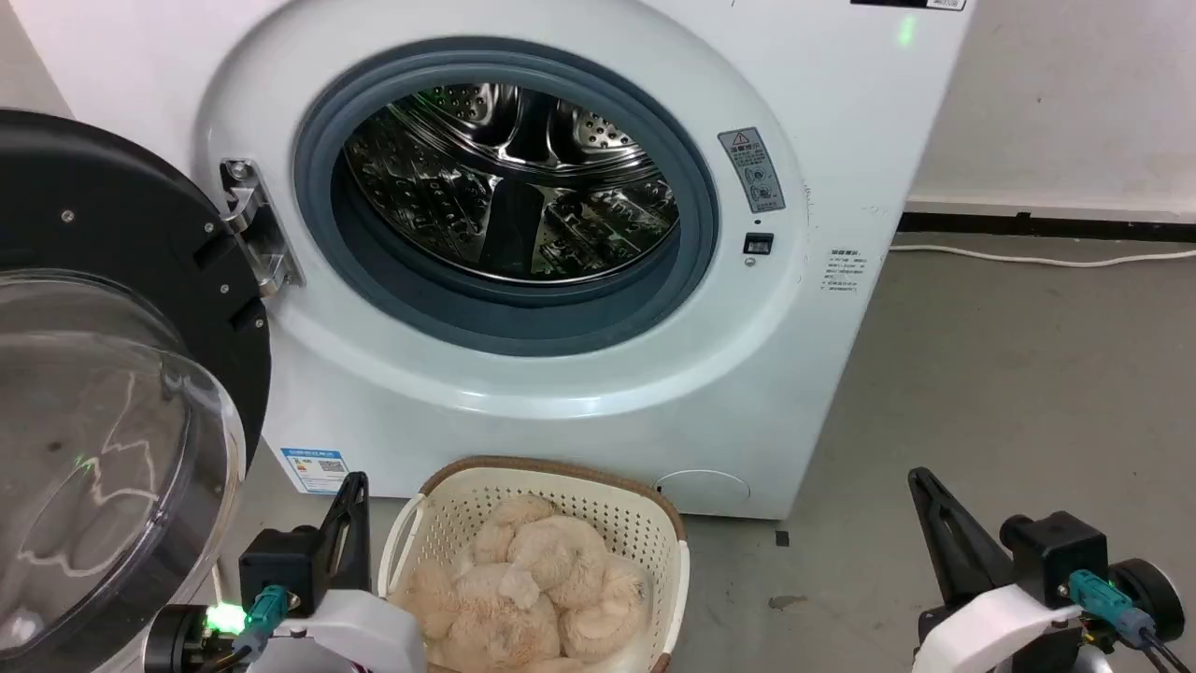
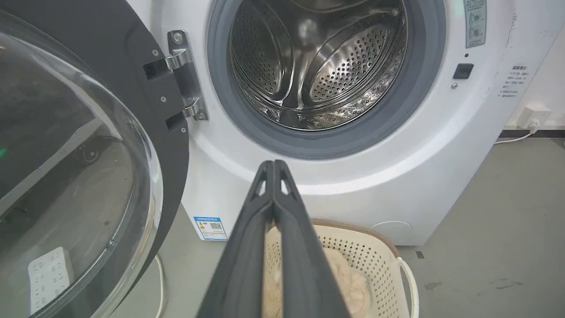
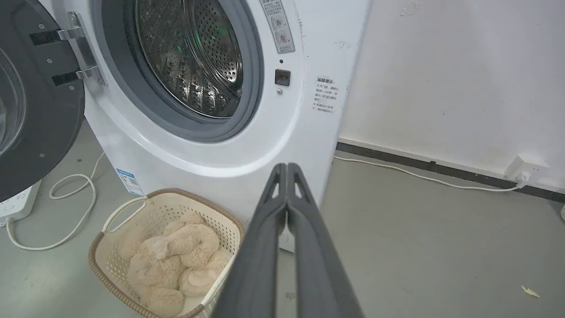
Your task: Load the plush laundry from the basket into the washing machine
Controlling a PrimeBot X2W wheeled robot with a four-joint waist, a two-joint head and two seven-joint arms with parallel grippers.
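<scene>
**Head view.** A white washing machine (image 1: 598, 411) fills the far middle. Its door (image 1: 121, 308) hangs open to the left, and the black rim and clear bubble reach into the near left corner. A grey gasket (image 1: 696, 234) rings the open mouth of the steel drum (image 1: 509, 187). The basket (image 1: 654, 509) sits on the floor just in front of the washer's lower edge. The plush laundry (image 1: 528, 589) lies curled inside it, below the brown rim. The left gripper (image 1: 355, 481) rises at the near left, in the narrow room between the door and the basket's left handle. The right gripper (image 1: 920, 479) stands well to the right over bare grey floor (image 1: 1009, 374).

**Left wrist view.** The left gripper's two fingers are pressed tip to tip and hold nothing. They point at the washer's front below the gasket, above the basket. The door's curved edge lies to their left.

**Right wrist view.** The right gripper's fingers are also clenched together and hold nothing. The basket with the plush lies to the near left of them. To the right, open floor runs to a pale wall (image 3: 441, 66), where a white cable (image 3: 419, 174) follows the dark skirting to a socket (image 3: 527, 168). A looped cord (image 3: 75, 207) and a power strip (image 3: 15, 203) lie on the floor at the far left, below the door.
</scene>
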